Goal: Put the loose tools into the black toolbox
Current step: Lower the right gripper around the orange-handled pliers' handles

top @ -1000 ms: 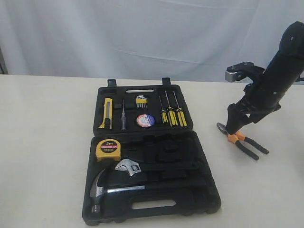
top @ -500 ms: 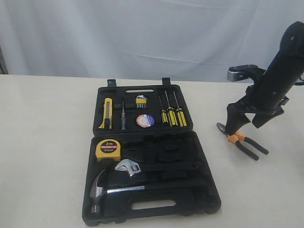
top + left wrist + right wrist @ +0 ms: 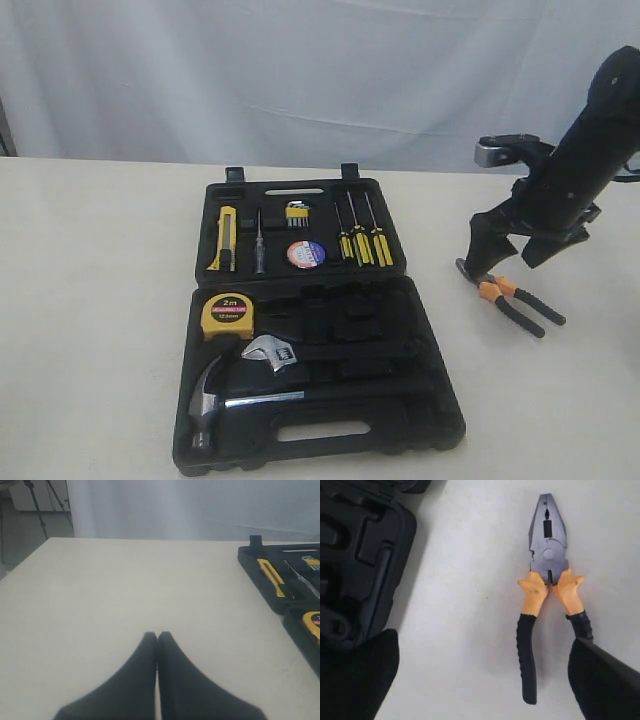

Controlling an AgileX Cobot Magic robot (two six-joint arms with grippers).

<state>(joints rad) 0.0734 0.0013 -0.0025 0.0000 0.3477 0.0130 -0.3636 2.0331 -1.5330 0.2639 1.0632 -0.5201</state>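
Note:
The black toolbox (image 3: 436,415) lies open in mid-table. Its far half holds the yellow-black utility knife (image 3: 225,240) and the tape roll (image 3: 306,254). The near half holds the yellow tape measure (image 3: 228,314). The orange-and-black-handled pliers (image 3: 510,297) lie loose on the table to the right of the box. My right gripper (image 3: 508,262) hangs open just above them. In the right wrist view the pliers (image 3: 547,580) lie flat, one handle inside the open right gripper (image 3: 482,645), the other partly behind a finger (image 3: 605,680). My left gripper (image 3: 157,636) is shut and empty over bare table.
Screwdrivers (image 3: 362,243) and hex keys (image 3: 297,211) sit in the far half, a wrench (image 3: 270,352) and claw hammer (image 3: 215,395) in the near half. The left wrist view shows the toolbox (image 3: 260,562) off to one side. A white curtain backs the table.
The right wrist has turned a little and its fingers have shifted slightly left above the pliers. The pliers and the box contents have not moved.

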